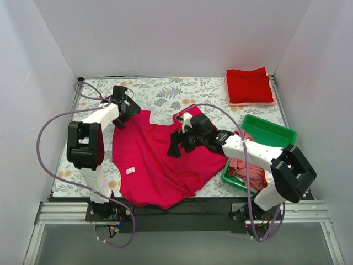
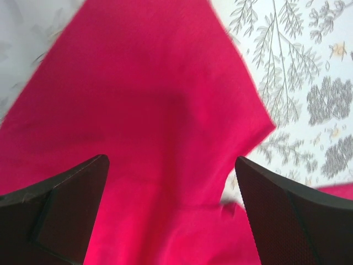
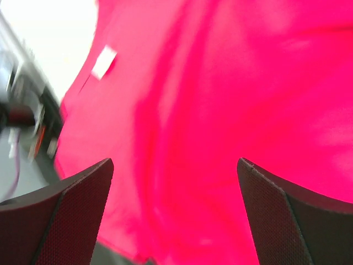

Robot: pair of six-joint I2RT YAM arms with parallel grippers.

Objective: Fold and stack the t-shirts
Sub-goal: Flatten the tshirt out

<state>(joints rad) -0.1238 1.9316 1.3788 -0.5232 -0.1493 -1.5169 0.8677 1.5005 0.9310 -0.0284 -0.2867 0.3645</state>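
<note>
**Q:** What are the pincers doing?

**A:** The left gripper [image 2: 171, 160], jaws spread and grasping nothing, hovers over a far-left sleeve corner of the magenta-crimson t-shirt [image 1: 160, 160]. The right gripper [image 3: 175, 161], likewise released, hangs above the shirt's middle.

**Q:** And the shirt itself?

**A:** It lies open and rumpled at the centre of the floral table [image 1: 171, 91], one side reaching the near edge.

**Q:** How far along is the task?

**A:** At far right a red t-shirt [image 1: 249, 84] lies folded on a pale pink one [image 1: 251, 103]. Dusty-pink cloth [image 1: 242, 165] sits heaped in the green tray [image 1: 276, 130]. Likely under halfway, with this shirt not yet folded.
</note>
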